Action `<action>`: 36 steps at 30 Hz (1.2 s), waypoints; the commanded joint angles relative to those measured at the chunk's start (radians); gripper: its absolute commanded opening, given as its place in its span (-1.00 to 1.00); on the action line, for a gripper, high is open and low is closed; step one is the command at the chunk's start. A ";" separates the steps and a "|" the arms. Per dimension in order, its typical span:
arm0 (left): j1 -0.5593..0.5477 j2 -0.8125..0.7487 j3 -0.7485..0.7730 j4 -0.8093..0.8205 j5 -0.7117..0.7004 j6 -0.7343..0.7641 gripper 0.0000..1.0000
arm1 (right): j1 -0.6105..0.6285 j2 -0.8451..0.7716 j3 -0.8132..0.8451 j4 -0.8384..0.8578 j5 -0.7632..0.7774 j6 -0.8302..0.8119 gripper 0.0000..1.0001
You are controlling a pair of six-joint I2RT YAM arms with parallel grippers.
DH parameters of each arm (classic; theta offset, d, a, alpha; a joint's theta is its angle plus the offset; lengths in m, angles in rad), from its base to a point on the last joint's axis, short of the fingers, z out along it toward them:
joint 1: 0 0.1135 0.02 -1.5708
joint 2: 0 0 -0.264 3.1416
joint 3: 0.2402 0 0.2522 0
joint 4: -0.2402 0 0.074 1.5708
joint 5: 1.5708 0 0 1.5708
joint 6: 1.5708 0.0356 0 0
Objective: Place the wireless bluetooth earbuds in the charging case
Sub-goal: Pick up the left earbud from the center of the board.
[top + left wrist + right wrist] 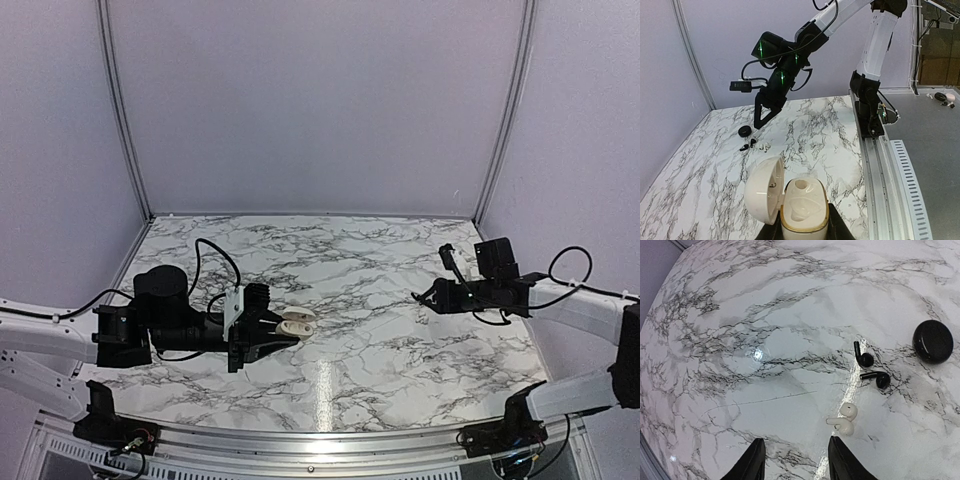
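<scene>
Left wrist view: the left gripper (pixel 802 233) clamps the charging case (pixel 801 210), lid open for earbuds (pixel 866 359) lying below the right gripper (pixel 796 460), its jaws apart.

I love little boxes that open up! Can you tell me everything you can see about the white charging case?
The charging case is small, rounded, cream-white, like smooth plastic. Its hinged lid is swung open sideways, and the hollows inside look empty. The left gripper is shut on its lower half, one dark finger on each side.
</scene>
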 commanded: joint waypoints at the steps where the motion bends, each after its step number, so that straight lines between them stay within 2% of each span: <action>1: -0.002 -0.009 0.002 -0.007 -0.016 0.002 -1.00 | -0.010 0.063 0.007 0.004 0.116 -0.022 -0.13; 13: -0.001 0.005 0.010 -0.007 -0.013 0.004 -1.00 | -0.016 0.145 -0.062 0.102 0.141 -0.009 -0.17; 36: -0.001 0.003 0.010 -0.007 -0.022 0.008 -1.00 | -0.016 0.248 -0.012 0.113 0.126 -0.026 -0.31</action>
